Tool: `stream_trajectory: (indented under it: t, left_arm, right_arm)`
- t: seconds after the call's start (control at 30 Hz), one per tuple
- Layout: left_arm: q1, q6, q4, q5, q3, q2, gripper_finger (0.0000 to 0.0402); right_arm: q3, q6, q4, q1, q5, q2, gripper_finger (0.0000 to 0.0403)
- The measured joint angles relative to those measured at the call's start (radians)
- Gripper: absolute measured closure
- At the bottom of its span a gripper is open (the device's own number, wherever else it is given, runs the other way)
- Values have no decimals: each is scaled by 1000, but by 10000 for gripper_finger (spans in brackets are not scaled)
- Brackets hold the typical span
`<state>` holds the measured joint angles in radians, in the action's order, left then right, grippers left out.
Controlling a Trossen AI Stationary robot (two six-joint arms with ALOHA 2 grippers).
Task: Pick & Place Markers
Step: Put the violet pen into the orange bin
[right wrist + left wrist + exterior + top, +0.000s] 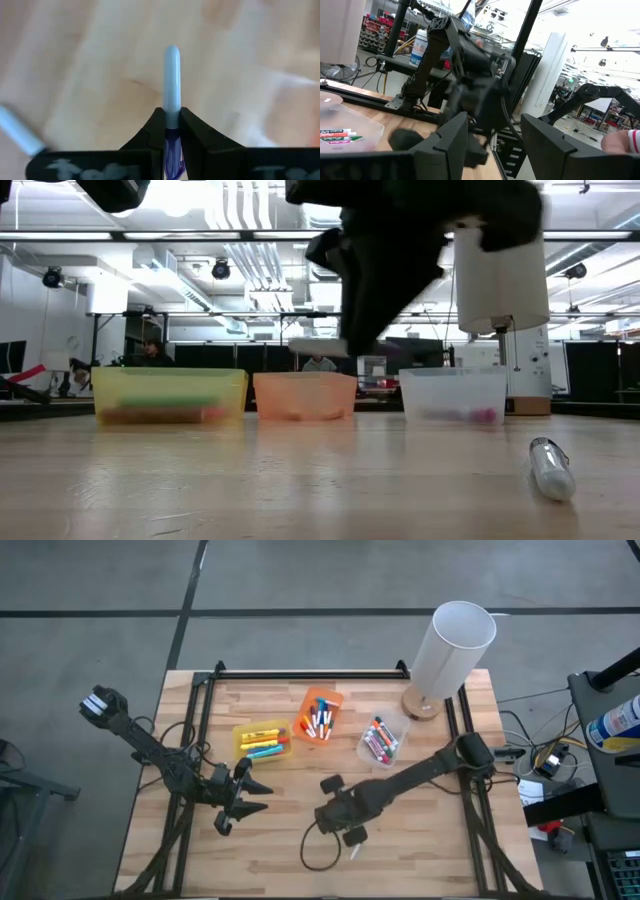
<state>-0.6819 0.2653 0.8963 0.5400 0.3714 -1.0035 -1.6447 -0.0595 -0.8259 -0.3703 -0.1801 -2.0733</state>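
While the right pincer (171,125) is clamped on a marker (172,82), it should carry it level to the orange bin (384,740), the left pincer (243,802) waiting apart

yellow bin (262,739) | orange bin (319,717) | clear bin (383,739) | white lamp (448,648) on wooden table (420,840)
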Motion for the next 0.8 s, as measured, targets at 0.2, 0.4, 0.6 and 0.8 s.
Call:
stream_trajectory:
  t: [0.2,0.4,0.6,0.8]
  left_arm:
    - [0,0,-17,0,1,0,223]
    - [0,1,-24,0,1,0,223]
    - [0,1,-23,0,1,0,223]
    - [0,0,-24,0,1,0,223]
  right_arm:
    - [-63,-57,-74,71,-99,29,375]
    - [-145,-138,-109,202,-138,37,375]
    - [-171,-183,-97,384,-133,37,367]
    - [-170,-222,-15,562,43,37,366]
